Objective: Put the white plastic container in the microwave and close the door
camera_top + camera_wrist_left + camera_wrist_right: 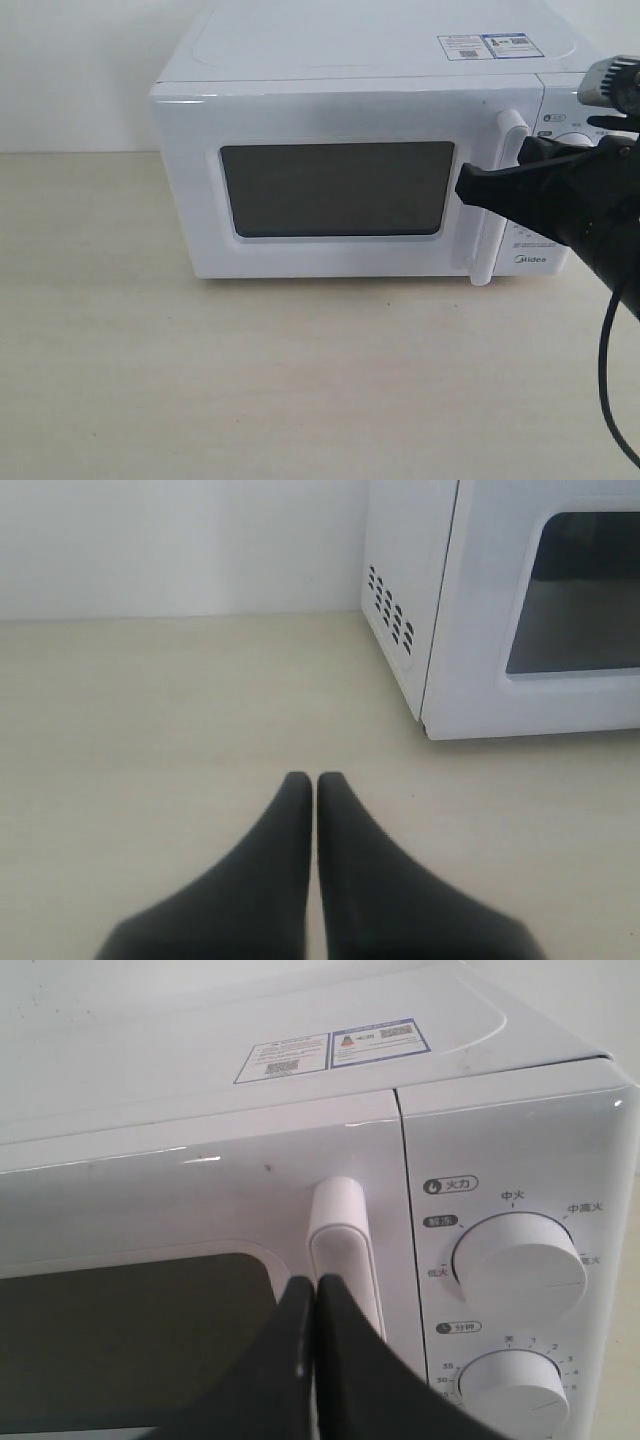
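On pale tabletop (200, 380): white boxy microwave (330, 50), windowed white door (340, 110) shut; black right gripper (470, 188) at white bar handle (510, 128).
Left wrist: black left gripper (316, 782) pinched together above tabletop, near microwave.
Right wrist: fingers (285, 1360) together at handle, beside round white dials (520, 1265).

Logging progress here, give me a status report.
Left pincer shut, over table. Right pincer shut, at the handle. Door closed; container not in view.

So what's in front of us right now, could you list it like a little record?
microwave: white, standing on the table
door: shut
container: not in view
right hand: shut, tips at the door beside its handle
left hand: shut, above the table, off the microwave's vented side
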`<state>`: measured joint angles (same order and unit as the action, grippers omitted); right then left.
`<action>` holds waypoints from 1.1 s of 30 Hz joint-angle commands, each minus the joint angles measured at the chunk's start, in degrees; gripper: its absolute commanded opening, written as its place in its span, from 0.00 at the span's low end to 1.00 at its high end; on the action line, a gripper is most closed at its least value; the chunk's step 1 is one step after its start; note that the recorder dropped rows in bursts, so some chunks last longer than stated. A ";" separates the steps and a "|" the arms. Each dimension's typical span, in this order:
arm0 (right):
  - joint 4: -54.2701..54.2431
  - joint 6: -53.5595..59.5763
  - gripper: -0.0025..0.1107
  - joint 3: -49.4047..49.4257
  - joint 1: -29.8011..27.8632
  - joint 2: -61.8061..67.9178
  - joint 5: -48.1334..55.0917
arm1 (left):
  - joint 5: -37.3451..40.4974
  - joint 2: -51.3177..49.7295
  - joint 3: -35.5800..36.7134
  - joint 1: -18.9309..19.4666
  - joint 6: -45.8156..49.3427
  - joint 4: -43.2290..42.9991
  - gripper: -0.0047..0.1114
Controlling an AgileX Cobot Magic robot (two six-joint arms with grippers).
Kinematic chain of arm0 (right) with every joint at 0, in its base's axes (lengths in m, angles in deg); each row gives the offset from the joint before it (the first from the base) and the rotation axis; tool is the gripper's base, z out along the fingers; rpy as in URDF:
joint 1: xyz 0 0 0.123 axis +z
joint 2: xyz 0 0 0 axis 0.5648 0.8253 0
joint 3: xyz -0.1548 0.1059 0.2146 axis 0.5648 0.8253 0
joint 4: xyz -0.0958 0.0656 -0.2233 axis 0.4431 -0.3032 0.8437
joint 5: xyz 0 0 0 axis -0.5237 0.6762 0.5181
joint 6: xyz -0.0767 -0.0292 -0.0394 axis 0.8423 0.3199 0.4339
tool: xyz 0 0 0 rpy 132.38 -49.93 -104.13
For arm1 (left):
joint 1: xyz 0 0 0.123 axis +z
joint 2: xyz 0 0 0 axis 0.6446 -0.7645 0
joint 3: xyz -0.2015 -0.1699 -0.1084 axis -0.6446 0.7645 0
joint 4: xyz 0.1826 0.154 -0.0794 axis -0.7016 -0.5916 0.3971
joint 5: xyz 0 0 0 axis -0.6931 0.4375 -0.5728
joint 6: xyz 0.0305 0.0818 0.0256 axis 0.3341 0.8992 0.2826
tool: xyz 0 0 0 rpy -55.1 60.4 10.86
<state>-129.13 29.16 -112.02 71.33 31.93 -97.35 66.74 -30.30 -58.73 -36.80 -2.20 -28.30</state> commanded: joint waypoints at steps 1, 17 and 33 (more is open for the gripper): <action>0.70 -0.07 0.02 0.29 -0.29 -0.42 -0.18 | 0.00 0.15 0.20 0.20 -0.51 0.38 0.07; 0.70 -0.07 0.02 0.29 -0.29 -0.42 -0.18 | 0.00 0.15 0.20 0.20 -0.51 0.38 0.07; -4.43 13.57 0.02 0.29 -0.52 -18.28 16.23 | -0.10 0.15 0.20 0.20 -0.51 0.38 0.07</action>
<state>-131.66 36.46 -112.02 71.10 19.93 -86.93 66.74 -30.30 -58.73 -36.80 -2.41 -28.30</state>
